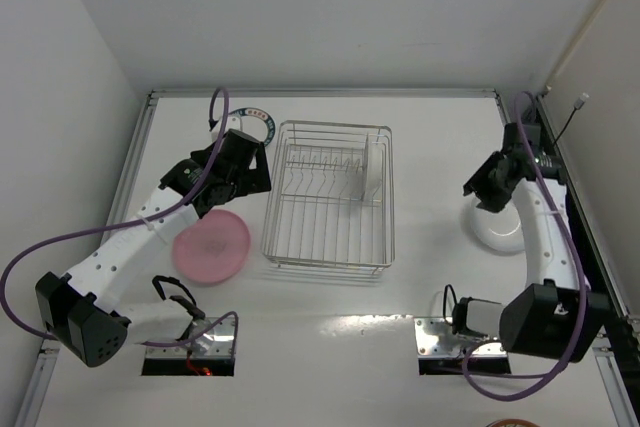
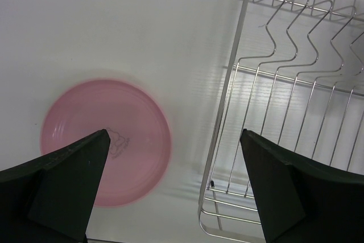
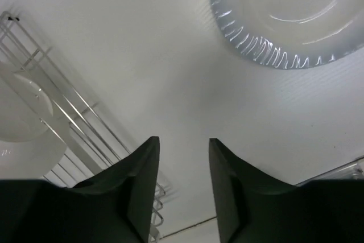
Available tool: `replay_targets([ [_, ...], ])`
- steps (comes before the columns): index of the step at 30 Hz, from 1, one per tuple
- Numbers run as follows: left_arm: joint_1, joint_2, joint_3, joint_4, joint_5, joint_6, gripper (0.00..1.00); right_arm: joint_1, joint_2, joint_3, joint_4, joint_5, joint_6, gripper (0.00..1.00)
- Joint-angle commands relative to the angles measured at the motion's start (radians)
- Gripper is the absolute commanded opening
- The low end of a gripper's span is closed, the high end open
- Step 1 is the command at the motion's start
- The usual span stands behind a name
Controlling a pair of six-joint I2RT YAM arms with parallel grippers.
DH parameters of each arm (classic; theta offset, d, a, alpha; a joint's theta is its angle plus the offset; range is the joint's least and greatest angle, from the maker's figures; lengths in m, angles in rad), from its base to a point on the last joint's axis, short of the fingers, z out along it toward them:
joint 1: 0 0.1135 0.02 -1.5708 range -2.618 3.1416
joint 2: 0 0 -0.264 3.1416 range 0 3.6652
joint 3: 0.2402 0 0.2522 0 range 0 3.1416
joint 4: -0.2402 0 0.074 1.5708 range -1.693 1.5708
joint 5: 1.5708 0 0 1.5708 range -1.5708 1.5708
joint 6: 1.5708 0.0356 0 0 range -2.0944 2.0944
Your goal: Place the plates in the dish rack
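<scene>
The dish rack stands mid-table with one white plate upright in its tines. The pink plate lies flat to the left of the rack. The blue-rimmed plate lies at the back, partly hidden by my left arm. The ribbed white plate lies at the right. My left gripper is open and empty, above the gap between the pink plate and the rack's edge. My right gripper is open and empty, above bare table between the ribbed plate and the rack.
White walls close in the table at the back and on both sides. Purple cables loop off both arms. The arm bases and their mounting plates sit at the near edge.
</scene>
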Motion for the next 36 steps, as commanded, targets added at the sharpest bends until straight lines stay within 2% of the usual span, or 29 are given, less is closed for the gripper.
replay_targets([
  [1,-0.010,-0.032,0.013,0.019,0.000,0.003,1.00,-0.073,-0.092,-0.095,0.047,0.022,0.086,0.41],
  [2,-0.010,-0.032,0.004,0.019,0.000,0.003,1.00,-0.136,-0.092,-0.117,0.048,0.001,0.086,0.41],
  [5,-0.010,-0.041,0.004,0.019,0.000,0.003,1.00,-0.258,-0.092,-0.210,0.071,-0.081,0.099,0.65],
  [6,-0.010,-0.041,-0.006,0.019,0.000,0.003,1.00,-0.321,-0.092,-0.233,0.090,-0.101,0.090,0.79],
  [9,-0.010,-0.041,-0.006,0.019,-0.009,0.003,1.00,-0.357,-0.072,-0.243,0.101,-0.075,0.089,0.98],
  [10,-0.010,-0.041,-0.006,0.019,-0.009,0.003,1.00,-0.369,-0.072,-0.233,0.101,-0.075,0.089,0.99],
  [16,-0.010,-0.041,-0.015,0.028,-0.009,0.003,1.00,-0.487,0.088,-0.210,0.101,-0.009,0.042,0.99],
  [20,-0.010,-0.041,-0.015,0.028,-0.041,0.012,1.00,-0.514,0.188,-0.174,0.101,0.109,-0.051,0.99],
  [23,-0.010,-0.041,-0.015,0.028,-0.050,0.012,1.00,-0.541,0.244,-0.164,0.136,0.122,-0.094,0.99],
  [26,-0.010,-0.018,-0.015,0.028,-0.050,0.012,1.00,-0.552,0.343,-0.137,0.202,0.039,-0.148,0.99],
  [29,-0.010,0.008,-0.004,0.019,-0.041,0.022,1.00,-0.561,0.481,-0.063,0.232,-0.038,-0.188,0.94],
  [34,-0.010,0.028,0.036,0.000,-0.030,0.022,1.00,-0.561,0.584,-0.023,0.353,-0.183,-0.246,0.89],
  [36,-0.010,0.040,0.036,-0.009,-0.030,0.031,1.00,-0.561,0.641,0.006,0.353,-0.184,-0.257,0.88],
])
